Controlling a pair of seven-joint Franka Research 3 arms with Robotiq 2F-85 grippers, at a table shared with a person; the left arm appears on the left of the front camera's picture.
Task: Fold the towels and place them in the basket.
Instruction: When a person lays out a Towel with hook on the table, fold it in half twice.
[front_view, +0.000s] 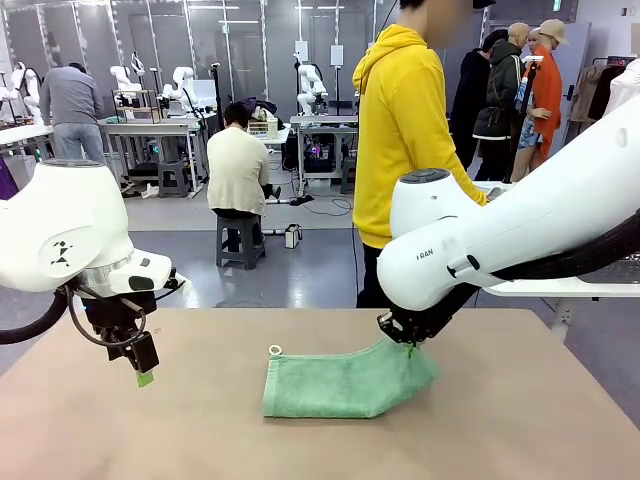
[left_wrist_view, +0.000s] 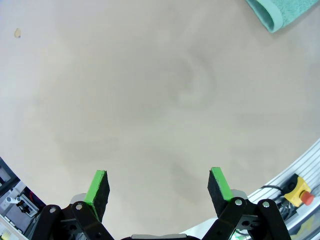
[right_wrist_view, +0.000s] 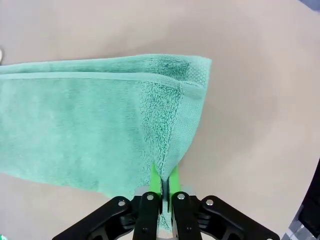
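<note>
Big tan table across the whole foreground, and right behind its far edge stands a person in a yellow hoodie, turned side-on, arm hanging down. The white right arm sweeps in from the right and dips low over the middle of the table. The left arm hangs over the left side, well apart from the action.

Here's the mint green towel, lying flat near the centre of the table, long side running left to right. Its right end peaks up off the surface, because the right fingers have it. From the right wrist you can see it plainly: the green pads are clamped tight on the towel's edge, terry cloth squeezed between them, two layers showing along the far hem.

Over on the left, the left fingers hover above bare table, spread wide with nothing between them. The towel's corner just peeks in at the top of that wrist view.

Small white loop at the towel's far left corner, resting on the table.
</note>
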